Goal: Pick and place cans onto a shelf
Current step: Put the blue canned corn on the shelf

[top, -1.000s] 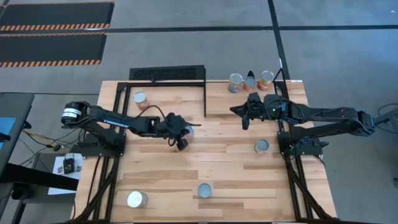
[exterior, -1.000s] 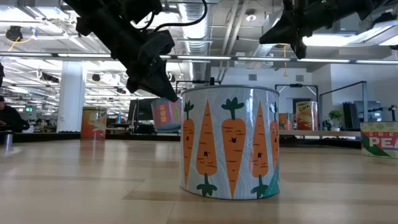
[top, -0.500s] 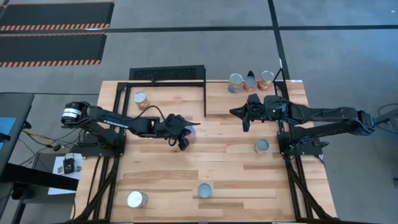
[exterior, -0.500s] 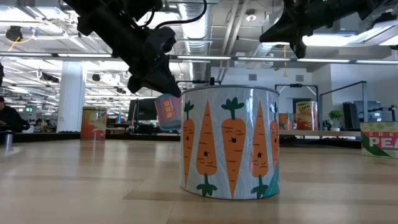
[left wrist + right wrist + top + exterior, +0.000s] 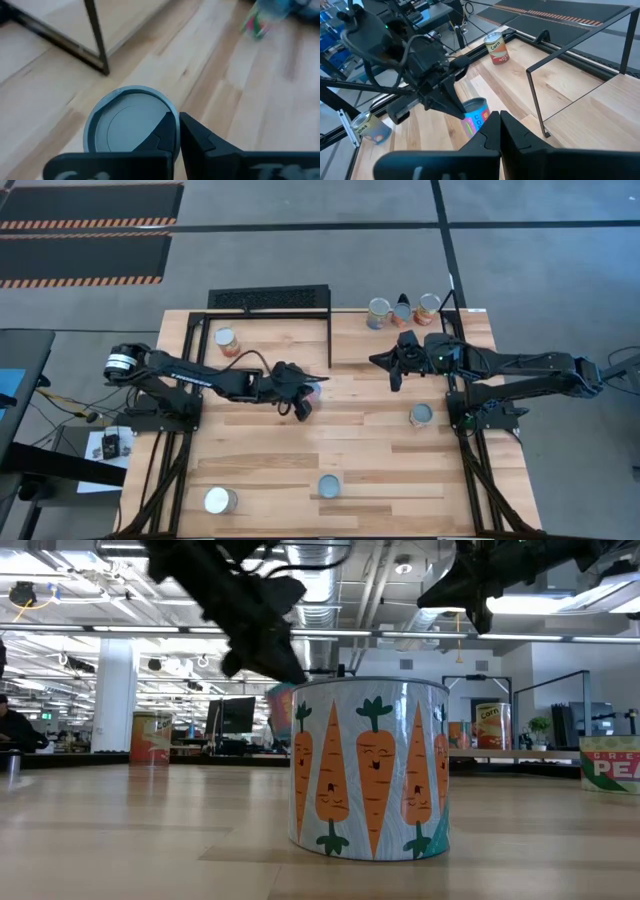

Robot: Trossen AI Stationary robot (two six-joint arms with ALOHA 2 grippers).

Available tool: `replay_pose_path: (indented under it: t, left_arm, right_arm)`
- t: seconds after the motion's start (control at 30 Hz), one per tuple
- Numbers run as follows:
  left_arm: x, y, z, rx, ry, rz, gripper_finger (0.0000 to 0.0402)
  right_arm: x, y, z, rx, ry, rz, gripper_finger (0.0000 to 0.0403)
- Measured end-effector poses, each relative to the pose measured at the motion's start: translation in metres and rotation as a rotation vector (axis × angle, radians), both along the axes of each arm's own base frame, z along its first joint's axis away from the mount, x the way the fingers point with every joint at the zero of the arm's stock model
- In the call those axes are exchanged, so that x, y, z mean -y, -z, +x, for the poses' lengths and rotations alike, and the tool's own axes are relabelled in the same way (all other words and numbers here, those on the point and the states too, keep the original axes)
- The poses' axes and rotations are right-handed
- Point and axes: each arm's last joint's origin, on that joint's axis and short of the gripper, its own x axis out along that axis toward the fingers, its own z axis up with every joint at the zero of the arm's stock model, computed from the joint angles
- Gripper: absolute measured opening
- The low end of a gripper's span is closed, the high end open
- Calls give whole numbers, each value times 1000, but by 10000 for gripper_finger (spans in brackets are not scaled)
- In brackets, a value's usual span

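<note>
Gripping a can (image 5: 311,391) upright, fingers closed on it, left gripper (image 5: 303,402) sits just beside the shelf (image 5: 270,345); right gripper (image 5: 393,368) shut, empty.

Landmark: shelf (image 5: 270,330) at surface (image 5: 360,450) rear-right. Three cans on it; one can left of it; held can (image 5: 311,392) in front.

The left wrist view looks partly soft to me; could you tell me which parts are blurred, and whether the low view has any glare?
Left wrist view: the grey-topped can is fairly crisp, while the colourful can farther off is smeared. Low view: the carrot can is sharp, the left arm above it is blurred, and the ceiling lights glare brightly.
</note>
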Motion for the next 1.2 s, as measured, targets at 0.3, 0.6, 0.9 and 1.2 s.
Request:
replay_pose_path:
  t: [0.3,0.6,0.9,1.2]
  left_arm:
    - [2,11,74,-148,106,78,0]
    - [5,31,112,-214,202,23,0]
    - [3,40,120,-221,267,-39,48]
    - [2,4,111,-272,300,20,79]
  right_arm:
    - [0,0,1,-14,-10,-39,13]
    - [0,0,1,-16,-19,-47,13]
    - [0,1,1,-24,-32,-78,13]
    - [0,1,1,-26,-32,-80,13]
